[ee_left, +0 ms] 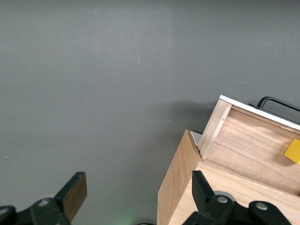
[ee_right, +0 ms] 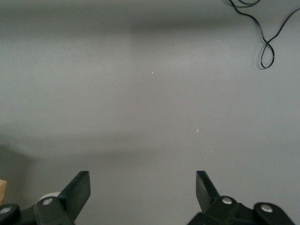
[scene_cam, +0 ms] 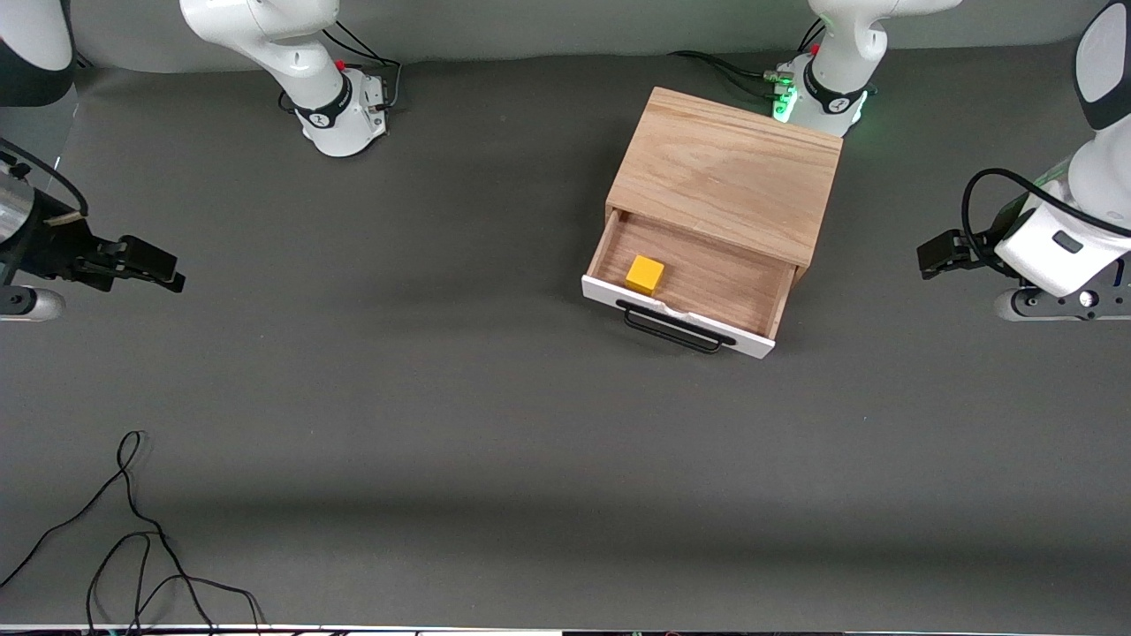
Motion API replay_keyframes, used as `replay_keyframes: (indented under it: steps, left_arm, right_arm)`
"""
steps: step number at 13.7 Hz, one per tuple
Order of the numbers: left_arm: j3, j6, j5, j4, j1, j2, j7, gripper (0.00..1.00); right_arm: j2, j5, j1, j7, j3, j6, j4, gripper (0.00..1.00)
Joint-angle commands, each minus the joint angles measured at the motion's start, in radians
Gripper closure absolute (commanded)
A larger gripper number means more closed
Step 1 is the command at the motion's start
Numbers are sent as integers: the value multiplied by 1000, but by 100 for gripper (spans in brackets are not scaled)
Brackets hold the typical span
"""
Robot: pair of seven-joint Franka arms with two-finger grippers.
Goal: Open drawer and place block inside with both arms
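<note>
The light oak box (scene_cam: 729, 172) stands toward the left arm's end of the table. Its drawer (scene_cam: 720, 281) is pulled open, with the white front panel and black wire handle (scene_cam: 676, 332) facing the front camera. The yellow block (scene_cam: 645, 275) lies in the drawer, at the corner toward the right arm's end. My left gripper (scene_cam: 929, 256) is open and empty, held off the box's side at the table's end. In the left wrist view (ee_left: 139, 190) the box (ee_left: 176, 190), drawer (ee_left: 243, 145) and block (ee_left: 294, 151) show. My right gripper (scene_cam: 166, 272) is open and empty at the right arm's end; its wrist view (ee_right: 143, 187) shows mostly bare mat, with a loose black cable and a sliver of the box at the edges.
A loose black cable (scene_cam: 132, 530) lies on the grey mat near the front camera toward the right arm's end; it also shows in the right wrist view (ee_right: 265, 47). The arms' bases (scene_cam: 340, 115) stand along the edge farthest from the front camera.
</note>
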Motion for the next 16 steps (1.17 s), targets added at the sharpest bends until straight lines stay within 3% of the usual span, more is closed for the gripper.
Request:
replay_keyframes:
  steps: [1, 7, 16]
  left_arm:
    - [-3, -2, 0, -12, 3, -12, 14, 0]
    - [-6, 1, -4, -12, -10, -12, -4, 0]
    - [-6, -1, -5, -12, -11, -9, -13, 0]
  right_arm:
    - [-25, -25, -3, -39, -19, 20, -34, 0]
    - [-9, -44, -52, -72, -20, 19, -33, 0]
    - [-11, -36, -44, -71, -20, 3, -31, 0]
